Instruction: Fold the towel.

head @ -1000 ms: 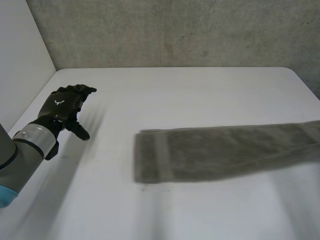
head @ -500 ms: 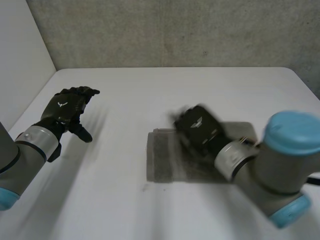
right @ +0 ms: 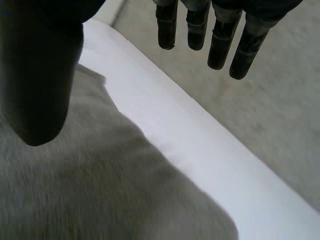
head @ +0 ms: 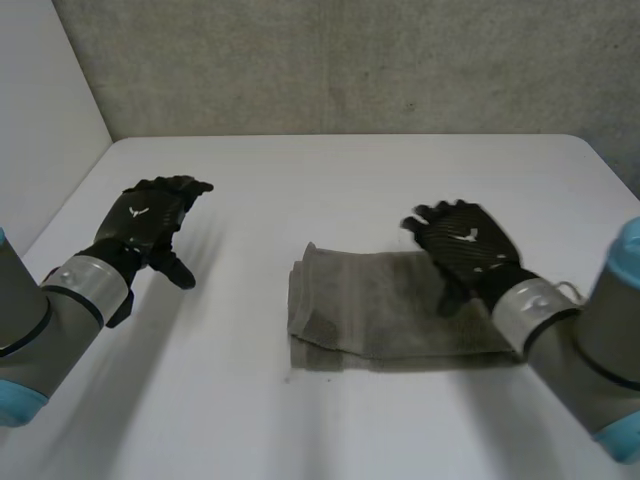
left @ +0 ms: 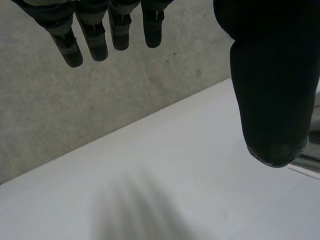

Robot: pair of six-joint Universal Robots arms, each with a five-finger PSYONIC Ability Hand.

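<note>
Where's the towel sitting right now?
In the head view the towel lies on the table right of centre, under the open right hand; the left hand is apart, off to its left.

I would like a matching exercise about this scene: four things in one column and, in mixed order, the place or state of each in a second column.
1. left hand
2. right hand
3. towel
4. table

a. white, carries the towel
b. open, above the towel
c. grey, lies on the table
d. open, above bare table, apart from the towel

Pairs: 1-d, 2-b, 3-c, 4-a
</note>
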